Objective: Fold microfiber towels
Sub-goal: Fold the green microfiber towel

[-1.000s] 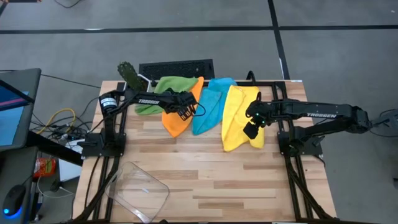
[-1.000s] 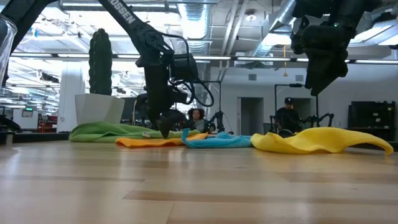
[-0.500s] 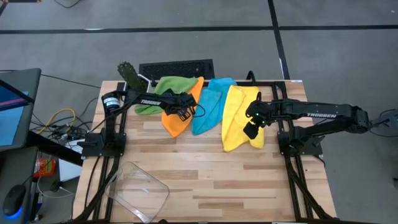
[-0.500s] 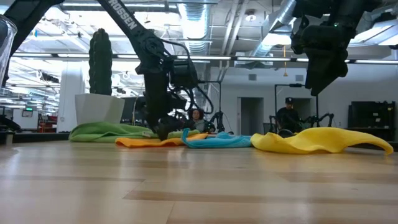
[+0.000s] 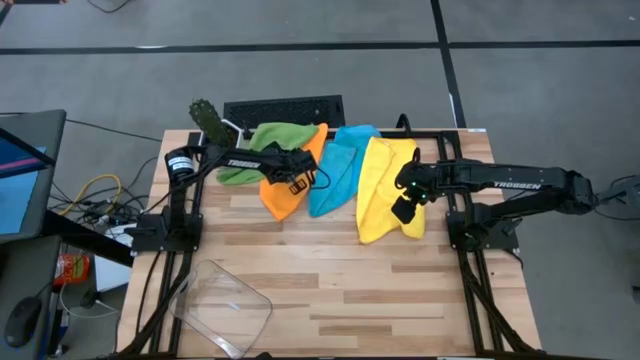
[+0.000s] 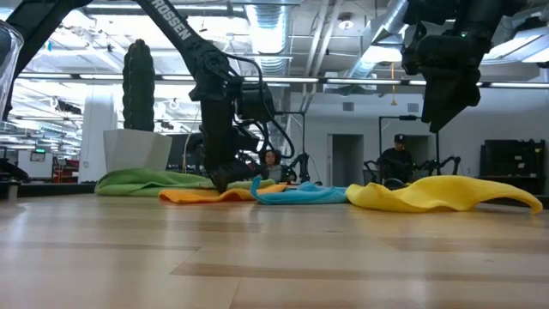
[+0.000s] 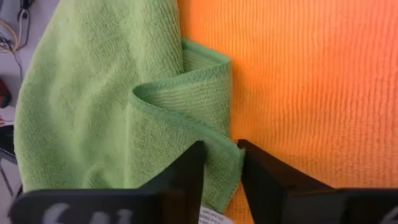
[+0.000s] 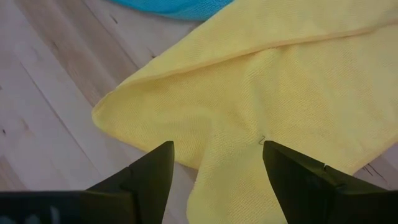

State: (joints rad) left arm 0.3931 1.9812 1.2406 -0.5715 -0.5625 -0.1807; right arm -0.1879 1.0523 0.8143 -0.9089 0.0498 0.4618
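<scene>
Four towels lie side by side on the wooden table's far half: green (image 5: 262, 140), orange (image 5: 283, 192), light blue (image 5: 335, 170) and yellow (image 5: 380, 195). A corner of the green towel (image 7: 81, 106) is folded over and rests on the orange towel (image 7: 311, 81). My left gripper (image 5: 297, 180) is down at that corner and closing on it. My right gripper (image 5: 405, 207) hangs open well above the yellow towel (image 8: 261, 106), touching nothing. My left gripper has the hemmed edge of the green towel's folded-over corner (image 7: 225, 163) between its two fingers, not yet pinched. The fingers slant down from above and from the table's left. The towel stays slack, lying on the table and on the orange towel.
A cactus in a white pot (image 5: 205, 117) and a black keyboard (image 5: 283, 108) stand at the far edge behind the towels. A clear plastic container (image 5: 225, 305) lies at the near left. The table's near half is bare wood (image 5: 360, 290).
My left gripper has partly closed around the green towel's corner while staying at the same spot. The towels lie as they did.
</scene>
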